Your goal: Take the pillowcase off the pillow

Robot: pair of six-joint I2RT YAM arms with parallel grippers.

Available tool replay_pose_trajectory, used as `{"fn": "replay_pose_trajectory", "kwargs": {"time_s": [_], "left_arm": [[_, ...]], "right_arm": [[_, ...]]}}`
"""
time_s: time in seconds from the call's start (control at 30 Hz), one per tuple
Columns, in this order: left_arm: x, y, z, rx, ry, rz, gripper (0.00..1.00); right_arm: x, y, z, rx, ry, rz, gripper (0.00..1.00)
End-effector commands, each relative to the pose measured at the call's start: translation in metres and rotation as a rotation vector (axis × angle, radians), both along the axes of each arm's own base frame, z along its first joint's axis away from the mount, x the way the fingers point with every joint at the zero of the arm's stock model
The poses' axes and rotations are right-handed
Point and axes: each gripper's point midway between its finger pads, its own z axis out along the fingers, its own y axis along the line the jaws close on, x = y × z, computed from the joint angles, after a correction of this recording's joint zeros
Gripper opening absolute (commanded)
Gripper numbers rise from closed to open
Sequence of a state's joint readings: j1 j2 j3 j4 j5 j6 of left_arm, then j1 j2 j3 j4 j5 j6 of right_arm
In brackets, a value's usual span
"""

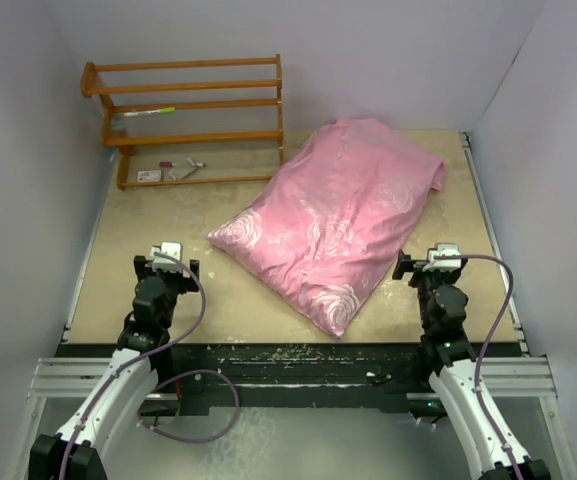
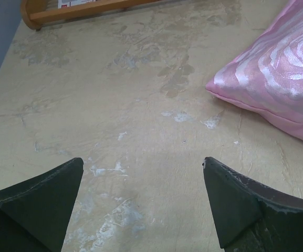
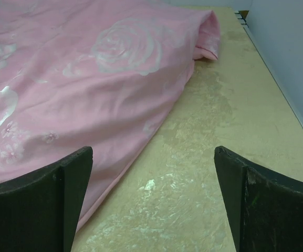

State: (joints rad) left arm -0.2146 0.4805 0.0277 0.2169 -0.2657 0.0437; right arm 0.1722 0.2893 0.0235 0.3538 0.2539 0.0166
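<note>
The glossy pink pillowcase [image 1: 333, 220] with pale rose patterns lies slantwise across the middle of the table, plump and full. The pillow inside it is hidden. My left gripper [image 1: 168, 258] stands open near the front left, well clear of the cover's nearest corner [image 2: 277, 79]. My right gripper [image 1: 436, 262] stands open at the front right, just beside the cover's right edge [image 3: 88, 89]. In the left wrist view the left gripper [image 2: 142, 161] has only bare table between its fingers. In the right wrist view the right gripper [image 3: 153, 151] frames bare table and the cover's hem.
A wooden rack [image 1: 193, 115] stands at the back left with pens and small items on it and under it. Grey walls close in on the left, the back and the right [image 3: 293, 58]. The table's front edge [image 1: 288, 345] runs just ahead of the arm bases.
</note>
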Motion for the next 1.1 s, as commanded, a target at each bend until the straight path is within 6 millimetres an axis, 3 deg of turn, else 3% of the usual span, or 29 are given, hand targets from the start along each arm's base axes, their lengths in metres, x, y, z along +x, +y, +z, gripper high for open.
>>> {"fn": "replay_pose_trajectory", "kwargs": {"time_s": [0.0,0.17,0.23,0.33,0.43,0.57,0.63,0.67,0.77,0.83,0.93,1.07], "left_arm": [[0.006,-0.002,0.023,-0.027,-0.076,0.004,0.99],[0.008,-0.005,0.023,-0.022,-0.071,-0.016,0.99],[0.009,-0.012,0.023,-0.014,-0.062,-0.059,0.99],[0.012,-0.021,0.040,-0.006,-0.062,-0.114,0.99],[0.025,-0.031,0.079,0.024,-0.016,-0.169,0.99],[0.037,-0.047,0.117,0.079,0.237,-0.275,0.99],[0.036,-0.055,0.129,0.116,0.373,-0.351,0.99],[0.035,-0.059,0.135,0.120,0.427,-0.384,0.99],[0.022,-0.077,0.143,0.101,0.518,-0.517,0.99],[0.019,-0.089,0.147,0.069,0.502,-0.577,0.99],[0.017,-0.104,0.141,0.031,0.527,-0.631,0.99],[0.018,-0.114,0.116,0.021,0.604,-0.654,0.99]], "right_arm": [[0.003,-0.003,0.014,0.016,-0.052,-0.026,1.00],[0.001,-0.017,0.015,0.053,-0.058,-0.114,1.00],[-0.003,-0.032,0.023,0.061,-0.070,-0.203,1.00],[-0.004,-0.041,0.049,0.072,-0.034,-0.268,1.00],[-0.006,-0.054,0.105,0.395,-0.149,-0.425,1.00],[-0.001,-0.031,0.166,0.499,-0.185,-0.290,1.00],[-0.011,-0.033,0.169,0.619,-0.137,-0.350,1.00],[-0.010,-0.029,0.173,0.585,-0.122,-0.312,1.00],[-0.001,0.023,0.185,0.469,-0.107,0.025,1.00],[0.005,0.061,0.170,0.485,-0.014,0.211,1.00],[0.004,0.085,0.131,0.449,0.157,0.235,1.00],[-0.014,0.118,0.104,0.348,0.238,0.273,1.00]]}}
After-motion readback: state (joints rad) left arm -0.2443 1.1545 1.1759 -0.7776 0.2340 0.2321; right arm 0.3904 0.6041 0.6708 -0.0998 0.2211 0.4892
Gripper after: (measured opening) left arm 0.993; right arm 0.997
